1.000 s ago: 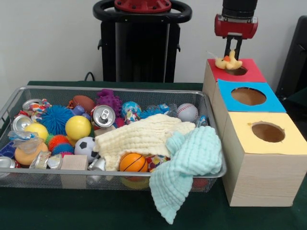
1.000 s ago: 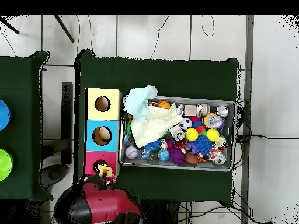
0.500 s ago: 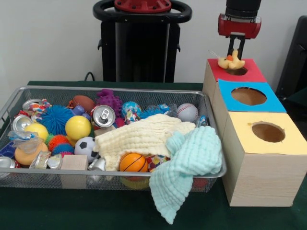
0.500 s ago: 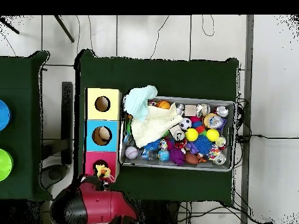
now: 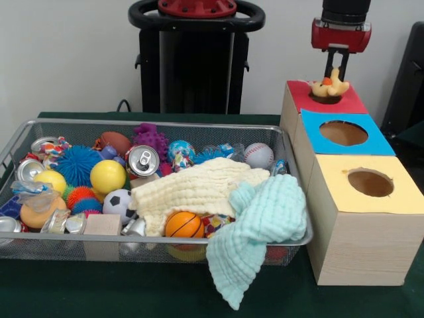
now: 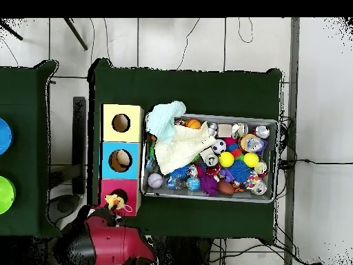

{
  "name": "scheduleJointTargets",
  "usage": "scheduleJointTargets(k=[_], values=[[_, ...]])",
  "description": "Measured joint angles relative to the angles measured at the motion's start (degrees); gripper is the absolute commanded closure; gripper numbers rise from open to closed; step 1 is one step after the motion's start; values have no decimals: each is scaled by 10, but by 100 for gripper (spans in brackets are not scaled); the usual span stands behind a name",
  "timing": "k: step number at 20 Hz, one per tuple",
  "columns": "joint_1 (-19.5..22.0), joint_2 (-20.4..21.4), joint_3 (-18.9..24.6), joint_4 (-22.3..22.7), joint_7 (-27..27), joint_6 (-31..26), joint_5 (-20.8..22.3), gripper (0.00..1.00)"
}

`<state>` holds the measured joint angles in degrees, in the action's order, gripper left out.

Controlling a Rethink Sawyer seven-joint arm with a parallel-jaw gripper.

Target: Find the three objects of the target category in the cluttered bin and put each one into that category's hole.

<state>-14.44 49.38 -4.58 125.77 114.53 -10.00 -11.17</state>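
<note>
One yellow duck (image 5: 329, 87) with an orange beak hangs at the gripper (image 5: 336, 66), right over the red-topped box (image 5: 344, 101) and its hole (image 5: 327, 99). The dark fingers come down from the red gripper body and close narrowly on the top of the duck; the jaws look pinched on it, barely apart. The duck's underside sits at the hole's rim level, covering most of the opening in the front view; I can't tell whether it touches the card. From overhead the duck (image 6: 114, 201) shows over the red top, partly covering the hole (image 6: 118, 195) on its robot side, with the red arm below it.

Three wooden boxes stand in a row, touching: red, then the blue-topped box (image 5: 374, 139), then the yellow-topped box (image 5: 397, 195) nearest the front camera. Both of those holes are open and uncovered.

The wire-mesh bin (image 5: 159, 248) sits beside the boxes on the green table (image 5: 99, 291), full of clutter. A cream cloth (image 5: 199, 189) lies over the middle, and a mint cloth (image 5: 262, 228) drapes over the bin's front rim, hanging outside. A small basketball (image 5: 183, 224) sits against the cream cloth's front edge. Also in there: a yellow ball (image 5: 107, 176), a soccer ball (image 5: 119, 204), a baseball (image 5: 258, 155), a soda can (image 5: 143, 160), a blue spiky ball (image 5: 78, 164), and a purple spiky toy (image 5: 151, 138). No other plush animals are visible in the bin.
</note>
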Motion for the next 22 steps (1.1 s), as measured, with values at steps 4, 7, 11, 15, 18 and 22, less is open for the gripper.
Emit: scheduleJointTargets(k=[4, 7, 11, 15, 18, 22], values=[[-8, 0, -1, -1, 0, 0, -13, 100], [-9, 0, -1, -2, 0, 0, -18, 100], [-10, 0, -1, -2, 0, 0, -21, 100], [-11, 0, -2, -2, 0, 0, -21, 100], [-17, -3, -7, -5, 0, 0, -21, 100], [-29, -9, -19, -13, 0, 0, -21, 100]])
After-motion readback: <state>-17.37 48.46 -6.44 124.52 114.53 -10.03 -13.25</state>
